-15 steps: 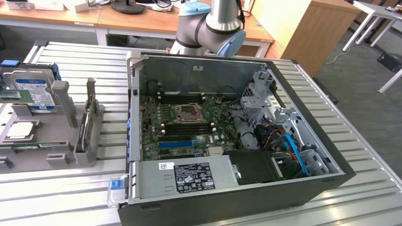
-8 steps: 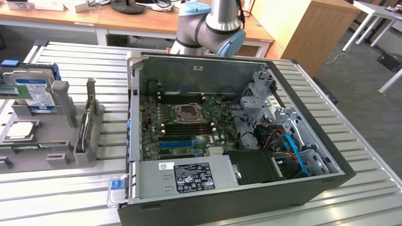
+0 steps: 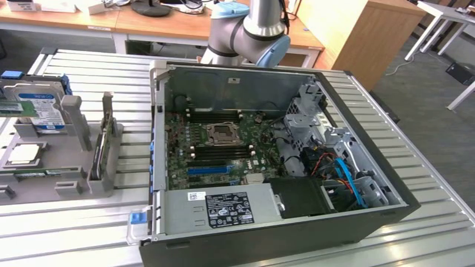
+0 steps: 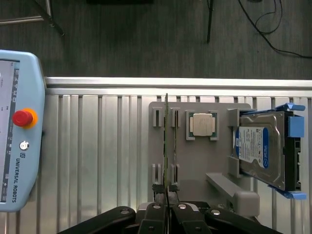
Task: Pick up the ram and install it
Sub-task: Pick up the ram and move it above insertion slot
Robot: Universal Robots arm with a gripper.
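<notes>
The ram [image 4: 166, 141] is a thin green stick standing on edge in a slot of the grey holder [image 4: 195, 161], beside the square silver processor chip [image 4: 202, 125]. In the exterior view the ram [image 3: 33, 174] shows as a green strip at the near edge of the holder [image 3: 44, 167]. My gripper [image 4: 166, 201] hangs well above the holder, in line with the ram's edge and apart from it. Its fingers are shut on a second ram stick. The open computer case [image 3: 245, 233] holds the motherboard with its memory slots [image 3: 222, 146] beside the processor socket.
A blue-labelled hard drive [image 4: 261, 146] rests tilted in the holder beyond the chip. A blue teach pendant [image 4: 17, 131] lies on the slatted metal table [image 4: 97, 146]. The arm's elbow [image 3: 248, 33] rises behind the case. A silver power supply [image 3: 222, 208] fills the case's near side.
</notes>
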